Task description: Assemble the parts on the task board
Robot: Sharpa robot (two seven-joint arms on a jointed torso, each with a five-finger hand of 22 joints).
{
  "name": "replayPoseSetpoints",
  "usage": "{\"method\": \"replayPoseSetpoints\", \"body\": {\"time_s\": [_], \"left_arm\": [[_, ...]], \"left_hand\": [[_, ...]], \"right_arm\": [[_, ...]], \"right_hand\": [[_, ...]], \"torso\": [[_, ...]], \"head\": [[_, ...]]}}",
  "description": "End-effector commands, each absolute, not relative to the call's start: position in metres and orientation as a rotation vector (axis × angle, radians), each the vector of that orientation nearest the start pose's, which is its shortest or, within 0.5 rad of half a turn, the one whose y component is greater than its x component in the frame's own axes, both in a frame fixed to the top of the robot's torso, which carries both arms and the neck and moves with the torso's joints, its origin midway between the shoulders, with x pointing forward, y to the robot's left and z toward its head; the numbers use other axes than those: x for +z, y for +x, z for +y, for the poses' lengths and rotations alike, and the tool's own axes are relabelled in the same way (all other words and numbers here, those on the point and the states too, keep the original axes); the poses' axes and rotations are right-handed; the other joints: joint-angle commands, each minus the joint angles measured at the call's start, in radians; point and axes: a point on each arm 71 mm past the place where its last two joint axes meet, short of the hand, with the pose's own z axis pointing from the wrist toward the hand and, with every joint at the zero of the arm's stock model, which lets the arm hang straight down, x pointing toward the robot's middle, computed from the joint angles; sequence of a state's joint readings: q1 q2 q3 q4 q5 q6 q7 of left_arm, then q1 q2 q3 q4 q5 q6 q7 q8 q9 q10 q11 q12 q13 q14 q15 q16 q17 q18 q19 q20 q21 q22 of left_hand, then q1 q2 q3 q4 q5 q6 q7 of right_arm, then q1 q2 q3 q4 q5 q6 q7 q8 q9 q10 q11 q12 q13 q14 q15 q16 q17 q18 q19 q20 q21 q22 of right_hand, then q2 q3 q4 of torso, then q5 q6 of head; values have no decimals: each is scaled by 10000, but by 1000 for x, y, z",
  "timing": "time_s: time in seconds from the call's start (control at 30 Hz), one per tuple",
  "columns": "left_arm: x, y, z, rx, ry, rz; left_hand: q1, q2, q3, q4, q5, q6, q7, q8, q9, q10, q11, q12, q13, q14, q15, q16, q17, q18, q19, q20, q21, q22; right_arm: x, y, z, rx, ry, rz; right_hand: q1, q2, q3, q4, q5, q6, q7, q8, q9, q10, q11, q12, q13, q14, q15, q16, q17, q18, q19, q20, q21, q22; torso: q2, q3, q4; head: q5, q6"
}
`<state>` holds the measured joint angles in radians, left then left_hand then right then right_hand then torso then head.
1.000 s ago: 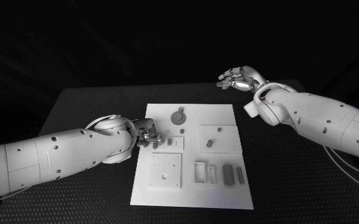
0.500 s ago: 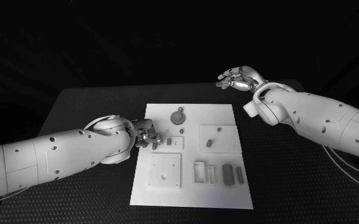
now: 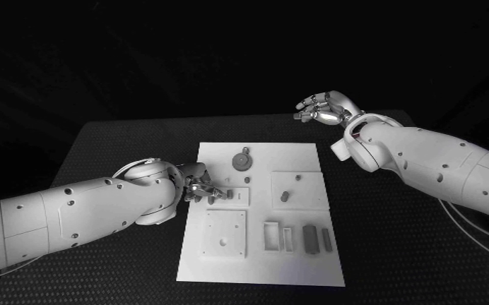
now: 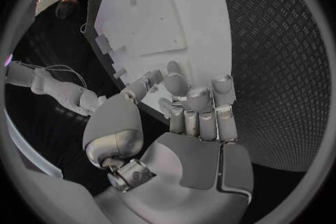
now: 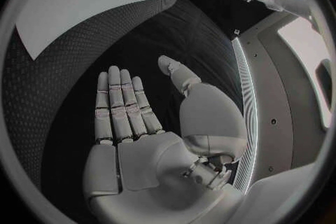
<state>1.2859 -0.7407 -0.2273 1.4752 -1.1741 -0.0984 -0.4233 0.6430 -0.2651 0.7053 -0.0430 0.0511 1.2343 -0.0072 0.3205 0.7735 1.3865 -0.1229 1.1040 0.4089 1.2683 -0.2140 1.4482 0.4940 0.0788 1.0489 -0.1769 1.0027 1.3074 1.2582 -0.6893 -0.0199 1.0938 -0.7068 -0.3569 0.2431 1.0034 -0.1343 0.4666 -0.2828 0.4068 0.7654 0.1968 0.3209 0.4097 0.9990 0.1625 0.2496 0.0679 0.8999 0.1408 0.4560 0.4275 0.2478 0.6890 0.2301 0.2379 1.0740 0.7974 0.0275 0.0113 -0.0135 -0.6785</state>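
Down on a bumpy black table [image 3: 122, 150]: a flat white task board [image 3: 261, 213], smooth, shaped like a long rectangle. On top, raised square plates, a round dark part [image 3: 242, 159] with a small tab, and a row of thin grey parts [image 3: 309, 237] near the close end. At the board's left edge, shiny silver left hand [image 3: 201, 188], fingers [image 4: 187, 93] curled together and tips pinching a little grey part [image 3: 227, 193] just over a small plate. Well away past the board's far right corner, right hand [image 3: 324, 108] up in the air, fingers [image 5: 120, 102] straight and a bit apart, holding nothing.
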Motion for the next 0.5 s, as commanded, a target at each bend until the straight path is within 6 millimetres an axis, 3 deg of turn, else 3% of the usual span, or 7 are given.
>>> {"method": "replayPoseSetpoints", "body": {"time_s": [0.03,0.33,0.5], "left_arm": [[-237,480,185,-4277,-1061,21453],[-224,486,190,-4287,-1276,21644],[-210,491,188,-4449,-1232,21469]], "left_hand": [[-155,-96,-303,140,-18,-118,16,54,19,2,74,-30,20,-112,0,-32,3,-136,-92,-970,-63,18],[-172,-144,-514,257,-16,-153,10,76,35,13,69,-31,42,-120,-10,-21,18,-102,-119,-988,-65,24],[7,-52,-571,258,-14,-181,8,93,47,11,66,-30,60,-130,-24,-15,30,-80,-119,-996,-41,40]], "right_arm": [[-160,569,-257,9693,4799,14646],[-161,569,-258,9664,4803,14662],[-161,570,-259,9622,4820,14645]], "right_hand": [[64,-38,30,19,54,-61,142,-43,-16,8,67,-83,-7,-85,-6,-54,16,-104,-67,-1,-71,14],[60,-34,34,38,69,-69,168,-47,-27,15,72,-104,-3,-93,5,-67,28,-110,-68,1,-88,29],[59,-34,34,42,75,-70,172,-48,-30,18,72,-110,-2,-94,6,-69,31,-110,-68,1,-93,33]], "torso": [[8,-5,-7],[-12,4,9],[-8,4,17]], "head": [[4,19],[-10,67],[-35,110]]}}
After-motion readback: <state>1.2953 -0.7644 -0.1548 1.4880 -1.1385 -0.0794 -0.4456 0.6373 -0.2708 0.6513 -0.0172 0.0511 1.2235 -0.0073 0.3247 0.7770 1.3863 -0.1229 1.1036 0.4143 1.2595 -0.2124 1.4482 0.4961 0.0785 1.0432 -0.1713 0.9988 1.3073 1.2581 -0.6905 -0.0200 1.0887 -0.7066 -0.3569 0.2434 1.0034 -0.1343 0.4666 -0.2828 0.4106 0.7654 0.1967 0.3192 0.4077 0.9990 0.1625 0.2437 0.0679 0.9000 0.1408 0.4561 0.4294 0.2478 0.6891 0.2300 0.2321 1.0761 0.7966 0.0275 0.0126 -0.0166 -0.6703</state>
